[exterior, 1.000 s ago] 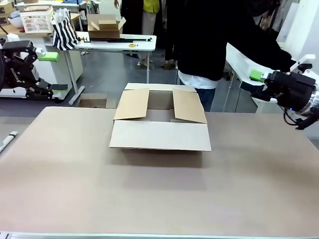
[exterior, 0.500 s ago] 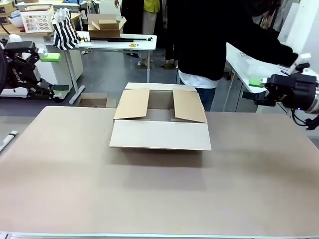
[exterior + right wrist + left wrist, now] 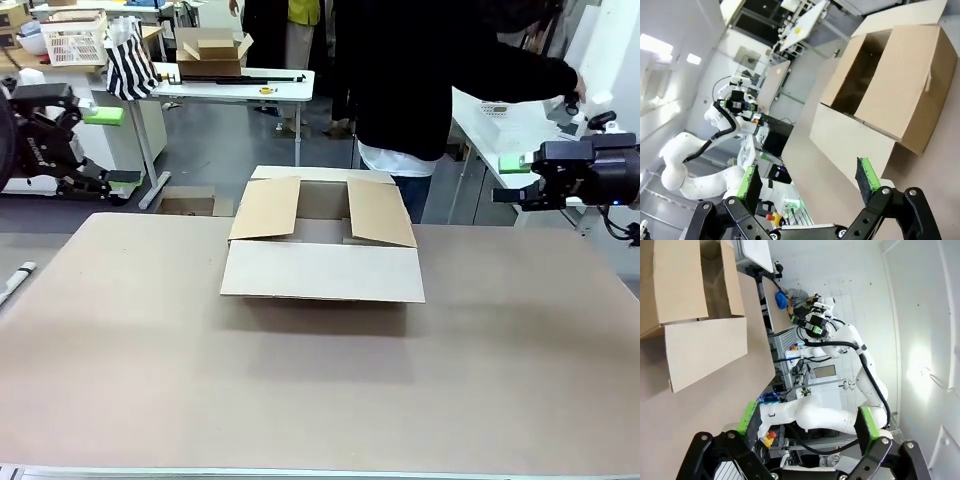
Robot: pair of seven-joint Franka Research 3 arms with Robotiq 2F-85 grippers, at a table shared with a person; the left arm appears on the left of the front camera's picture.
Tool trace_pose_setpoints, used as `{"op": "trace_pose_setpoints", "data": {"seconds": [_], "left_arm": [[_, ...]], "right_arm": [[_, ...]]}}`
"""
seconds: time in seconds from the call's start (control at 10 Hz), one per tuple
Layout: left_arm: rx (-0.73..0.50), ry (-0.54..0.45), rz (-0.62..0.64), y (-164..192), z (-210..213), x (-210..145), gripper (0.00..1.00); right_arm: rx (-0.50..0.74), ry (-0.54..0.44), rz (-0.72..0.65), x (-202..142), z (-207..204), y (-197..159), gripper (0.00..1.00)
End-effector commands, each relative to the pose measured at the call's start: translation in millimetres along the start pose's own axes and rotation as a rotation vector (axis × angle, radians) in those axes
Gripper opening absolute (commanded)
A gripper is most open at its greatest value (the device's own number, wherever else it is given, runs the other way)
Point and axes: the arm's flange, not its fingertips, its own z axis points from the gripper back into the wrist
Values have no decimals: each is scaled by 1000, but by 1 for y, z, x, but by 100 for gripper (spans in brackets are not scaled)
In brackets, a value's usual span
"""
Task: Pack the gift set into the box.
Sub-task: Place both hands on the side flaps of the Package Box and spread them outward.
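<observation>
The box (image 3: 320, 272) is keeping most of its inside out of sight. Two side flaps (image 3: 268, 208) are leaning over the opening in the front view, and shadow is darkening its depths in the right wrist view. The box and the table (image 3: 300, 390) are hiding the person's (image 3: 430, 90) legs. The person's hand (image 3: 574, 88) is reaching toward something too small to tell. The picture's left edge is cutting off a pale strip (image 3: 15, 282) lying beyond the table's edge.
</observation>
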Motion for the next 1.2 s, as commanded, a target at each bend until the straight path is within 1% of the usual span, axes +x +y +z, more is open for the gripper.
{"op": "trace_pose_setpoints", "data": {"seconds": [0.0,0.1,0.2,0.3,0.4,0.6,0.7,0.8,1.0,1.1], "left_arm": [[173,66,7,-19,-40,13,100],[316,96,-5,-37,-76,26,100],[461,141,-36,-57,-123,42,100],[562,197,-54,-65,-168,55,100],[712,205,-100,-62,-209,64,100],[857,272,-196,-47,-267,64,100],[874,248,-287,-43,-284,67,100],[750,227,-213,-65,-263,44,100],[750,227,-213,-65,-263,44,100],[797,251,-251,-48,-284,52,100]], "right_arm": [[33,-28,9,-4,-2,-6,100],[33,-28,9,-4,-2,-6,100],[33,-28,9,-4,-2,-6,100],[33,-28,9,-4,-2,-6,100],[33,-28,9,-4,-2,-6,100],[33,-28,9,-4,-2,-6,100],[33,-28,9,-4,-2,-6,100],[33,-28,9,-4,-2,-6,100],[33,-28,9,-4,-2,-6,100],[33,-28,9,-4,-2,-6,100]]}}
